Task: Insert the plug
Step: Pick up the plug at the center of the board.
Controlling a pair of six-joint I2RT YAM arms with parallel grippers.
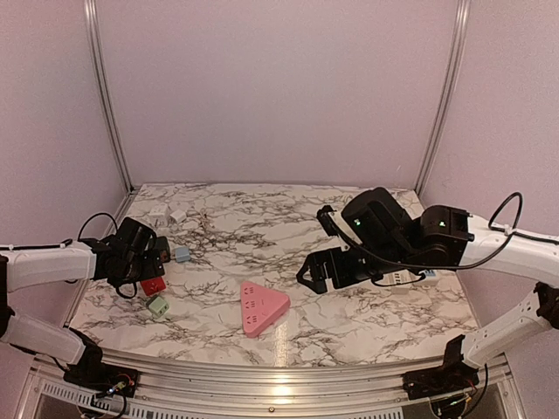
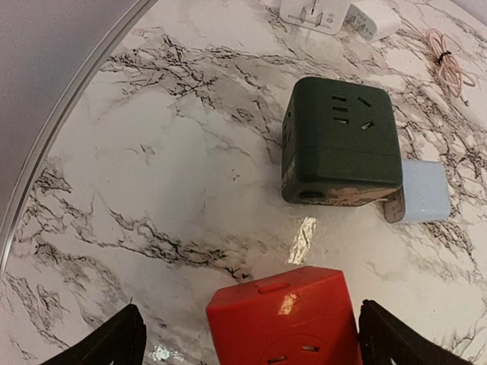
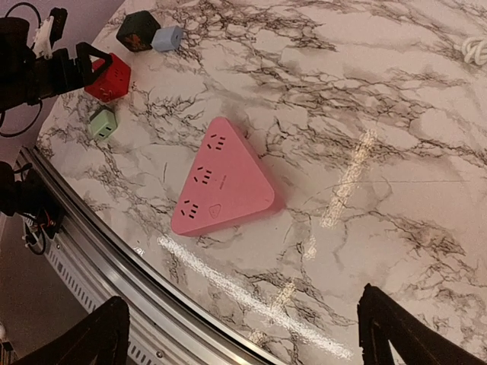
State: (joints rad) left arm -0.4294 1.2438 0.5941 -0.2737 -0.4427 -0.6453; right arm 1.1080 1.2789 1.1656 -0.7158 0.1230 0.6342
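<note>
A pink triangular power strip (image 1: 262, 305) lies flat near the table's front middle, also in the right wrist view (image 3: 221, 179). My left gripper (image 1: 148, 272) is open, with a red socket cube (image 2: 285, 319) standing on the table between its fingers (image 2: 114, 342); I see no grip on it. Beyond it stand a dark green socket cube (image 2: 338, 141) and a light blue adapter (image 2: 422, 190). Two white plug adapters (image 2: 312, 11) lie at the back left. My right gripper (image 1: 316, 272) is open and empty, hovering to the right of the pink strip (image 3: 251, 334).
A pale green cube (image 1: 158, 305) sits in front of the red one. A coiled pink cable (image 2: 445, 57) lies at the back. A white power strip (image 1: 410, 278) lies under the right arm. The metal table rail (image 3: 114, 258) runs along the front edge.
</note>
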